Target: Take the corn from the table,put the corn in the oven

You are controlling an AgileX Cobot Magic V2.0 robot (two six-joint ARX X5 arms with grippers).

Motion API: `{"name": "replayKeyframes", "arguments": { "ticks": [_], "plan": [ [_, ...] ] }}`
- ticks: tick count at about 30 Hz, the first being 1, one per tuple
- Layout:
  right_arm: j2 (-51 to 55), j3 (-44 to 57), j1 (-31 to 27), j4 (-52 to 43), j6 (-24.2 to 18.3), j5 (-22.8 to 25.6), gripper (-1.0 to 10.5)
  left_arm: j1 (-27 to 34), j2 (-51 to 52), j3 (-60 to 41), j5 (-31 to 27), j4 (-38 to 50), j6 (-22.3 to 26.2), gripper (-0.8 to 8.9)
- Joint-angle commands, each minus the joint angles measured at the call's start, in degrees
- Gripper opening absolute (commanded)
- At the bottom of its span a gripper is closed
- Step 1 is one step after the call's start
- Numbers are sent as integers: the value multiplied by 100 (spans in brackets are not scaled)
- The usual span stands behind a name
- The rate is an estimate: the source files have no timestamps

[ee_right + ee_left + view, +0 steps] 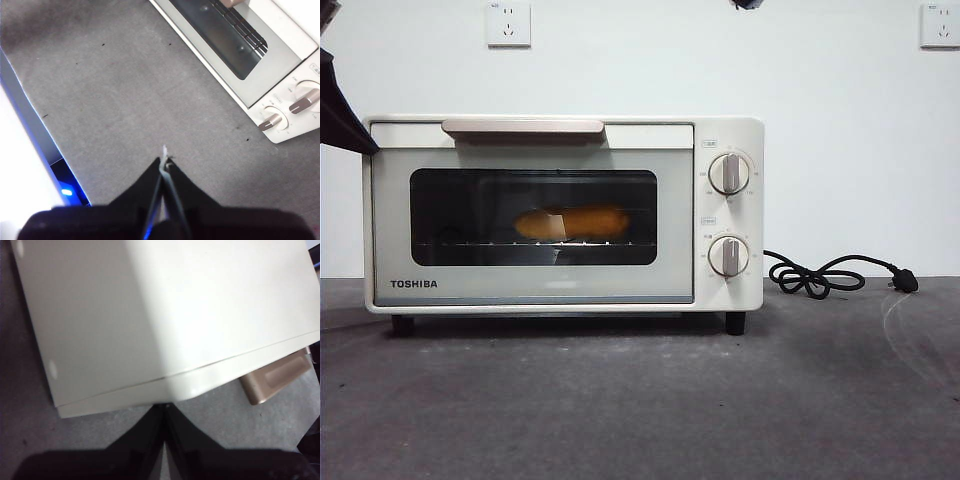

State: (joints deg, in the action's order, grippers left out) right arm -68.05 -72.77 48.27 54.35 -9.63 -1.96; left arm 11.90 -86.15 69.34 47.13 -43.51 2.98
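Note:
The corn lies on the wire rack inside the oven, seen through the dark glass of the closed door. My left gripper is shut and empty, hovering just in front of the oven's upper left corner, with the bar handle beyond. In the front view that arm shows as a dark shape at the oven's upper left. Above the table, out in front of the oven's door, my right gripper is shut and holds nothing.
The oven's two knobs sit on its right panel. A black cord with plug coils on the table to the oven's right. The table's edge with a blue light shows in the right wrist view.

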Motion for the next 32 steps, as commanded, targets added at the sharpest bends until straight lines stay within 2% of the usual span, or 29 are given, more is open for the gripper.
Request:
{"name": "replayKeyframes", "arguments": {
  "ticks": [1,11,19,26,32],
  "plan": [
    [9,-24,-2,-35,48,-17,-12,59,-20,59,-63,-68,42,-8],
    [9,-24,-2,-61,46,2,-12,-92,426,59,-66,-651,245,-8],
    [9,-24,-2,-114,39,7,-12,-586,1379,59,-129,-857,247,-7],
    [9,-24,-2,-256,42,55,-12,-1217,2356,59,-1156,-1027,142,-7],
    [7,-24,-2,-258,44,308,-12,-1790,3224,57,-2138,-1051,-258,-7]
  ]
}}
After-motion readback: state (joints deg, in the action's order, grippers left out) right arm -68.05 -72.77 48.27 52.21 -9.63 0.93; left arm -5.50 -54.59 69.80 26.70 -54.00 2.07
